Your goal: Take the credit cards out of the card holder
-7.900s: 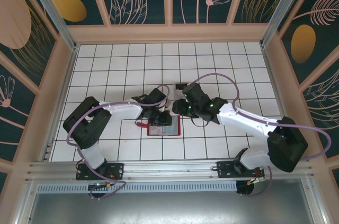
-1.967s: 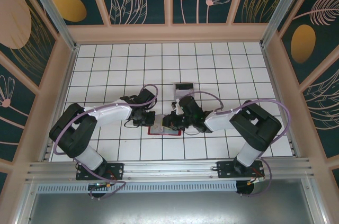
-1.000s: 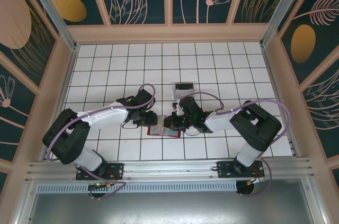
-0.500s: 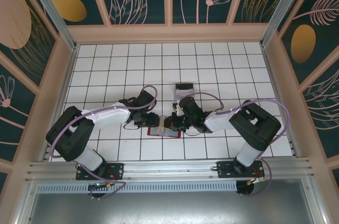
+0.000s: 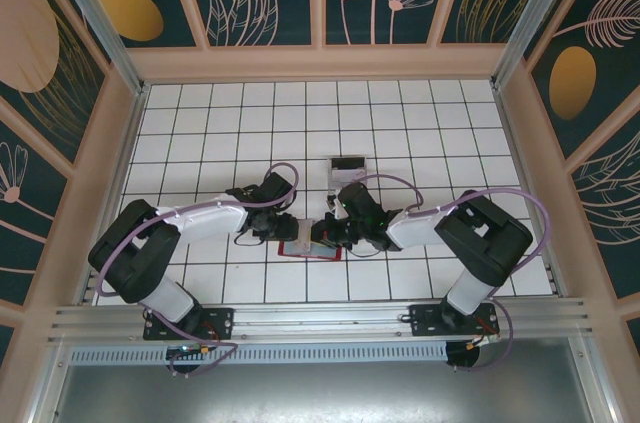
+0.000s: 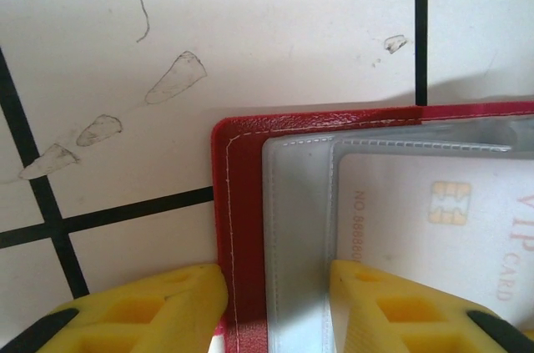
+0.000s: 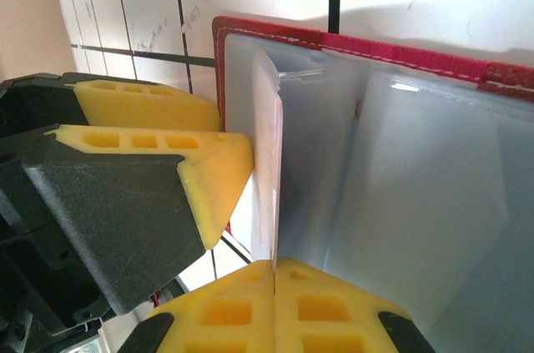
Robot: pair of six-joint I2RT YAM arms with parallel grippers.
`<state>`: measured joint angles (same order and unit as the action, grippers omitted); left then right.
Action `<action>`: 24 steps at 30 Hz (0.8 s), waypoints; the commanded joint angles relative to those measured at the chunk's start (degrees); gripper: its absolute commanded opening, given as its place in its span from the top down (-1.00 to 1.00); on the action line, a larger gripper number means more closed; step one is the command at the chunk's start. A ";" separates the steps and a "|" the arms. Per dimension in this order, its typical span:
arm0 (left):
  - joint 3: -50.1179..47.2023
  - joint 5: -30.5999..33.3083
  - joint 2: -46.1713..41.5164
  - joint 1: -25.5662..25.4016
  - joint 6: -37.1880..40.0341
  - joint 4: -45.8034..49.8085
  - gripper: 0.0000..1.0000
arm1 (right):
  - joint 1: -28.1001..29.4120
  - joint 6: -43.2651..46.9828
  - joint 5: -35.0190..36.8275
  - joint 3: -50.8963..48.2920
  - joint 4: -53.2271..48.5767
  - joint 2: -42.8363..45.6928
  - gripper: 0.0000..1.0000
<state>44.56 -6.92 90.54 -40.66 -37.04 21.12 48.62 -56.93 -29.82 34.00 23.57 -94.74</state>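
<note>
The red card holder (image 5: 303, 249) lies open on the white tiles between both grippers. My left gripper (image 5: 284, 230) stands at its left edge. In the left wrist view its yellow jaws (image 6: 275, 286) are apart, straddling the red border (image 6: 242, 203) and the margin of a greyish sleeve. A pale credit card (image 6: 417, 228) with a gold chip sits inside that sleeve. My right gripper (image 7: 275, 268) is shut on the thin edge of a lifted sleeve (image 7: 269, 161). I cannot tell whether a card edge is pinched too. The left fingers (image 7: 192, 161) stand close beside that sleeve.
A small clear box with a dark end (image 5: 347, 165) lies about two tiles behind the holder. Raised tan walls (image 5: 120, 143) border the tiled table on three sides. Scuff marks (image 6: 171, 78) show on the tile by the holder.
The left arm has moved from the holder's middle to its left edge. The right gripper has closed on the sleeve, and the holder lies where it was.
</note>
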 commanded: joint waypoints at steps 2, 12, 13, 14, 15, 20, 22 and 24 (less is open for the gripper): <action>-3.51 3.58 4.55 -0.08 1.00 2.91 0.22 | -0.37 0.85 0.91 0.10 -0.59 1.31 0.96; -3.67 3.74 5.17 -0.11 1.20 3.15 0.25 | -0.89 2.79 4.25 0.02 -8.85 3.47 0.96; -3.77 3.78 5.25 -0.11 1.18 3.08 0.25 | -0.94 2.97 4.31 -0.07 -9.18 3.63 0.96; -3.77 3.87 5.33 -0.11 1.15 3.21 0.25 | -1.02 3.22 4.33 -0.03 -9.62 3.68 0.96; -3.78 3.76 5.43 -0.10 1.17 3.17 0.25 | -1.07 3.41 4.34 0.01 -9.92 3.81 0.96; -3.95 3.61 5.22 -0.05 0.92 2.89 0.26 | -1.07 4.93 6.07 1.24 -14.27 4.41 0.98; -3.91 3.44 5.17 -0.07 0.85 2.81 0.26 | -1.16 5.54 7.08 1.20 -15.72 5.48 0.98; -3.69 3.16 4.88 -0.10 0.91 2.87 0.26 | -1.38 6.02 7.80 1.16 -17.07 6.69 0.99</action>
<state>44.56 -6.59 90.80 -40.66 -37.04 21.23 47.97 -53.04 -25.61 34.39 12.38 -90.11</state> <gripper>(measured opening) 0.372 0.053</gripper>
